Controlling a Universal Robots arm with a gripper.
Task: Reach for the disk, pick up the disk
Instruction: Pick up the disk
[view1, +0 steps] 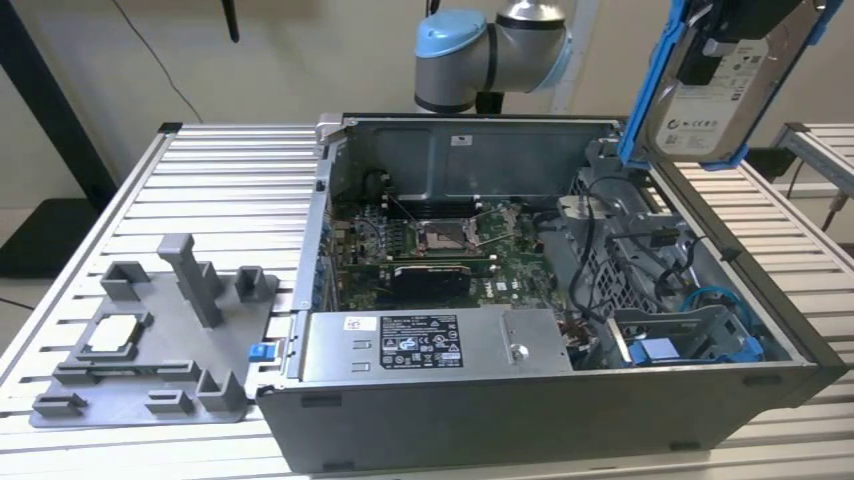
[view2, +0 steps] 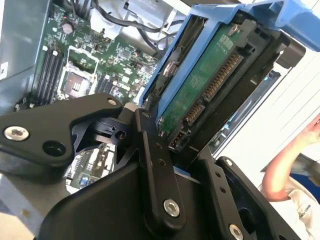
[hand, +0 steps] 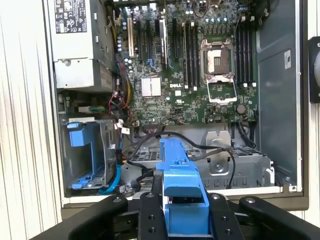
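Note:
The disk (view1: 714, 100), a silver drive with a white label in blue rails, hangs tilted high above the open computer case (view1: 441, 420) at the exterior view's upper right. My gripper (view1: 731, 45) is shut on its upper part. In the second wrist view the disk (view2: 210, 85) shows its green circuit board and connector, clamped between the black fingers (view2: 152, 165) of my gripper (view2: 190, 150). In the first wrist view the disk's blue rail (hand: 180, 185) stands edge-on between the two fingers (hand: 150, 212), well above the case.
The case holds a motherboard (view1: 427, 240), a power supply (view1: 427, 345) and a drive bay with a blue bracket (view1: 667, 350). A grey fixture (view1: 147, 350) with a small square chip lies on the slatted table at the exterior view's left. A person's arm (view2: 290, 165) is nearby.

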